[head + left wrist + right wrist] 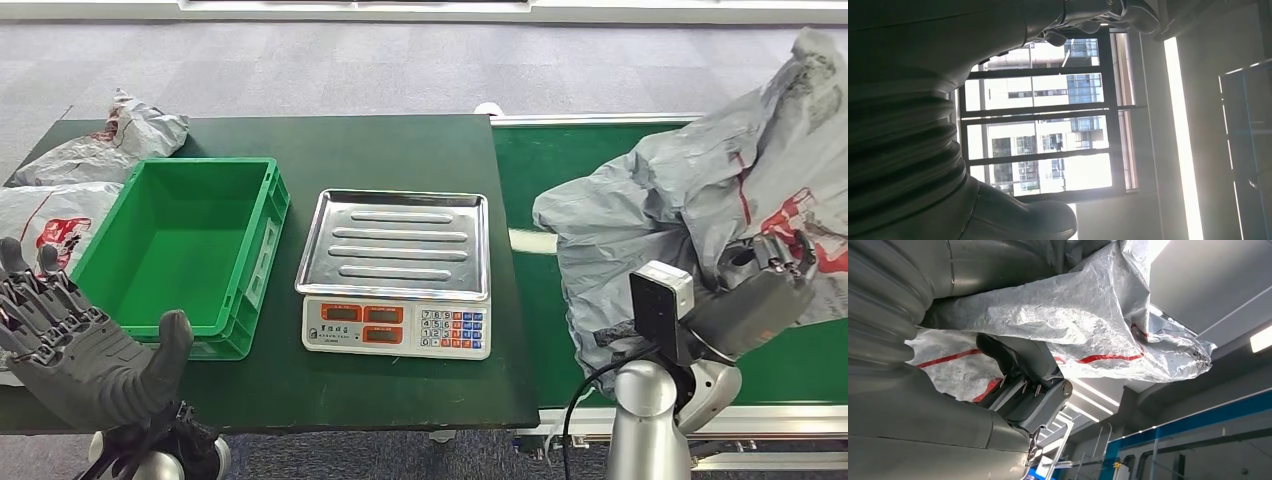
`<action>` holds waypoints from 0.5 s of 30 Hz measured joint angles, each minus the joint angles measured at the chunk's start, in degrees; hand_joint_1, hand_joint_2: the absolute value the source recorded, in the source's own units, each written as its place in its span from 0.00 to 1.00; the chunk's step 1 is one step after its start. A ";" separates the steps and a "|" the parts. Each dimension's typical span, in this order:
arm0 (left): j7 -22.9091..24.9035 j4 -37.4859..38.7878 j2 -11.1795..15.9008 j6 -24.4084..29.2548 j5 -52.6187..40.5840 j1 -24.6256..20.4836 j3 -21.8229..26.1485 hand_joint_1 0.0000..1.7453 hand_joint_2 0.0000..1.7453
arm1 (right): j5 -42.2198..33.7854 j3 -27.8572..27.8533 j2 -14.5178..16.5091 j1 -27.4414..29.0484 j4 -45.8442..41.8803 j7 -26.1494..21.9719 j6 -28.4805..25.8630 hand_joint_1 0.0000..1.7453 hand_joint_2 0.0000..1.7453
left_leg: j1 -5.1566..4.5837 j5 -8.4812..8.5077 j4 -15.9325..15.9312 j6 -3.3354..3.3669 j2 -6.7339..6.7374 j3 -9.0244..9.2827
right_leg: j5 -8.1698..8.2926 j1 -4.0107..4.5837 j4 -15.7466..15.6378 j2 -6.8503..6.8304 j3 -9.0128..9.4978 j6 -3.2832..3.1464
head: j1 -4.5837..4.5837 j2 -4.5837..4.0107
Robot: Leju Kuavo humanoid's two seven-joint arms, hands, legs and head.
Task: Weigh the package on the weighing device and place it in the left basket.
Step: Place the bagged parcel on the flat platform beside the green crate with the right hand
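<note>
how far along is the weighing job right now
Early. The right hand holds the grey package lifted above the green belt, so pickup looks done. The scale tray is bare, so weighing is left. The green basket holds nothing yet. The left hand waits open beside it.

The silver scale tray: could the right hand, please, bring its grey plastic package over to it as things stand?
Probably yes. The right hand grips the grey plastic package above the green conveyor belt, and the silver scale tray lies bare, with nothing standing between.
</note>
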 joint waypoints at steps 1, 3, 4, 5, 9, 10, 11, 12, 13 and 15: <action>0.00 0.02 0.00 -0.23 0.05 -0.04 0.00 0.00 1.00 | 0.12 0.36 -0.05 -0.53 0.53 0.72 2.05 1.00 1.00 | 0.00 -0.03 -0.02 -0.01 0.01 -0.15 | 0.00 0.01 0.01 0.01 0.03 -0.01 | 0.01 0.00; 0.01 0.29 0.00 -1.03 0.50 -0.54 -0.03 0.00 1.00 | 1.32 3.06 -0.28 -4.15 4.67 2.71 9.82 1.00 1.00 | 0.01 -0.06 -0.04 -0.06 0.32 -0.33 | 0.12 0.01 0.03 0.36 -0.04 -0.06 | 0.02 0.00; 0.01 0.60 -0.01 -1.47 0.79 -1.11 -0.10 0.00 1.00 | 2.32 5.91 -0.39 -7.19 8.43 3.64 13.76 1.00 1.00 | 0.01 -0.05 -0.05 -0.10 0.59 -0.27 | 0.22 0.01 0.03 0.64 -0.16 -0.11 | 0.00 0.00; 0.01 1.02 -0.01 -1.80 1.01 -1.83 -0.25 0.00 1.00 | 3.21 9.36 -0.43 -10.44 12.60 4.36 16.32 1.00 1.00 | 0.00 0.06 -0.03 -0.11 0.83 -0.15 | 0.36 0.03 0.04 0.88 -0.31 -0.13 | -0.02 0.00; 0.02 2.45 -0.02 -2.03 1.19 -3.67 -1.16 0.00 1.00 | 4.54 20.62 0.12 -19.81 24.47 6.49 16.33 1.00 1.00 | 0.05 0.63 0.01 -0.17 0.31 -0.22 | 0.58 0.18 0.04 0.46 -0.60 -0.11 | -0.02 0.00; 0.02 2.68 -0.02 -1.98 1.19 -3.86 -1.27 0.00 1.00 | 4.55 22.45 0.26 -21.30 26.30 6.96 16.29 1.00 1.00 | 0.07 0.67 0.00 -0.20 0.14 -0.27 | 0.59 0.20 0.05 0.30 -0.60 -0.13 | -0.02 0.00; 0.02 2.85 -0.01 -1.92 1.19 -4.04 -1.32 0.00 1.00 | 4.50 24.09 0.34 -22.54 27.83 7.37 16.32 1.00 1.00 | 0.09 0.68 0.00 -0.22 0.07 -0.30 | 0.59 0.22 0.06 0.22 -0.60 -0.15 | -0.02 0.00; 0.02 2.97 -0.01 -1.84 1.19 -4.20 -1.34 0.00 1.00 | 4.37 25.57 0.35 -23.57 29.16 7.71 16.34 1.00 1.00 | 0.10 0.68 -0.01 -0.22 0.06 -0.31 | 0.59 0.23 0.06 0.19 -0.60 -0.16 | -0.01 0.00; 0.02 3.05 0.01 -1.76 1.18 -4.31 -1.36 0.00 1.00 | 4.18 26.99 0.37 -24.47 30.41 8.03 16.34 1.00 1.00 | 0.10 0.67 -0.01 -0.23 0.08 -0.32 | 0.60 0.22 0.06 0.20 -0.61 -0.17 | -0.02 0.00; 0.02 3.11 0.05 -1.61 1.15 -4.43 -1.36 0.00 1.00 | 3.70 29.21 0.39 -25.86 32.37 8.51 16.23 1.00 1.00 | 0.10 0.67 -0.01 -0.23 0.10 -0.32 | 0.59 0.19 0.06 0.22 -0.64 -0.18 | -0.02 0.00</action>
